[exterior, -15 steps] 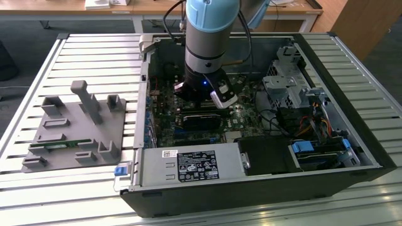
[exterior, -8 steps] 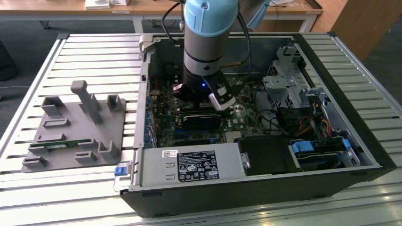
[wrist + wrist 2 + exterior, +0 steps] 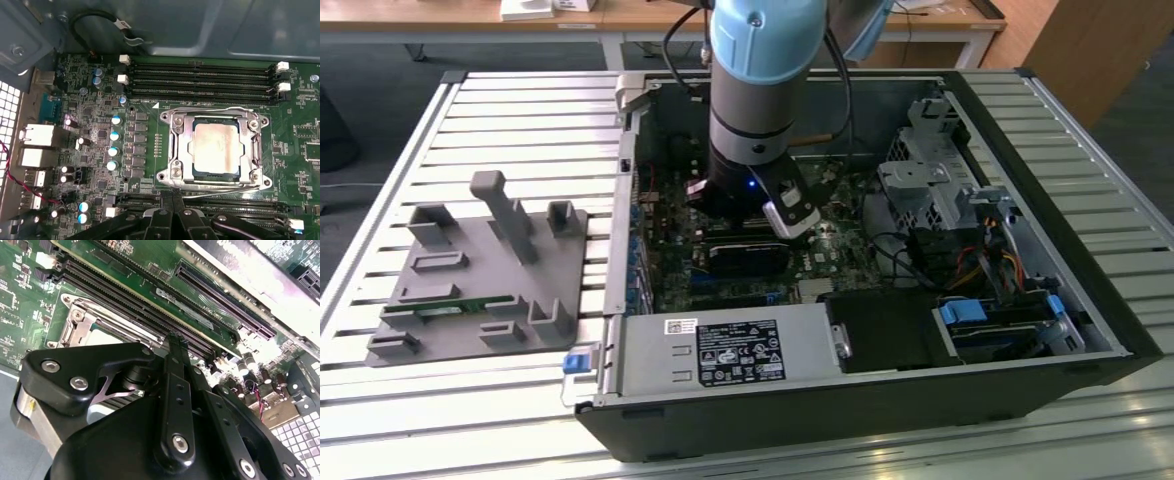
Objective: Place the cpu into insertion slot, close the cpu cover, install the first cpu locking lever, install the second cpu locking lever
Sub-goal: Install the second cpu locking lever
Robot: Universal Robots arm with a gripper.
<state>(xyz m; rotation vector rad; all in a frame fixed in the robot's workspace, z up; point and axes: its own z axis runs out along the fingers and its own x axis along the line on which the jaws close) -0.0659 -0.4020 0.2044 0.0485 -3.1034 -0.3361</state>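
Observation:
The cpu (image 3: 215,147), a pale silvery square, lies in the insertion slot (image 3: 253,176) on the green board. The cpu cover (image 3: 177,145), a silver frame, lies flat over its edges. One thin wire lever (image 3: 210,109) runs along the side towards the memory slots and another lever (image 3: 215,186) along the side nearest my gripper. My gripper (image 3: 173,196) is just beside that nearer lever, fingers together with nothing visible between them. In the second wrist view the gripper (image 3: 176,337) hides part of the slot (image 3: 82,322). In the exterior view the gripper (image 3: 774,222) is low inside the open computer case.
Long black memory slots (image 3: 200,75) flank the socket. A black graphics card (image 3: 747,258), the power supply (image 3: 727,350) and a drive cage (image 3: 927,180) crowd the case. A black cable (image 3: 100,20) loops by the case wall. A grey fixture plate (image 3: 480,270) sits on the slatted table at the exterior view's left.

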